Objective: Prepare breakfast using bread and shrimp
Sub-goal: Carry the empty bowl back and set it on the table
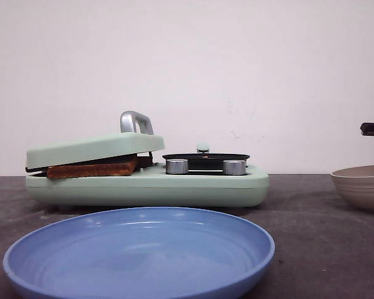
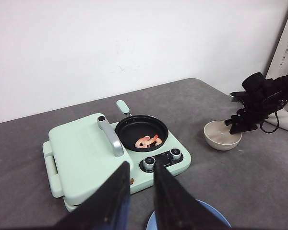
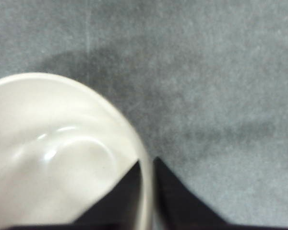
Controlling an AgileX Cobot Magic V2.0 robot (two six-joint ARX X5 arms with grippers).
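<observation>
The bread (image 1: 93, 168) lies toasted brown in the mint-green breakfast maker (image 1: 193, 187), under its part-lowered lid (image 1: 93, 149); one crust corner peeks out at the lid's front edge. The shrimp (image 2: 148, 141) lie in the small black pan (image 2: 134, 128) on the maker's right side. My left gripper (image 2: 140, 166) hangs above the maker's front edge, open, with nothing between its fingers. My right gripper (image 3: 146, 163) is at the beige bowl (image 3: 48, 158), one finger inside and one outside, shut on its rim.
A blue plate (image 1: 137, 249) sits in front of the maker, nearest the front view camera. The beige bowl (image 1: 361, 184) stands on the dark table at the far right, with the right arm (image 2: 259, 96) above it. Two silver knobs (image 1: 177, 166) face forward.
</observation>
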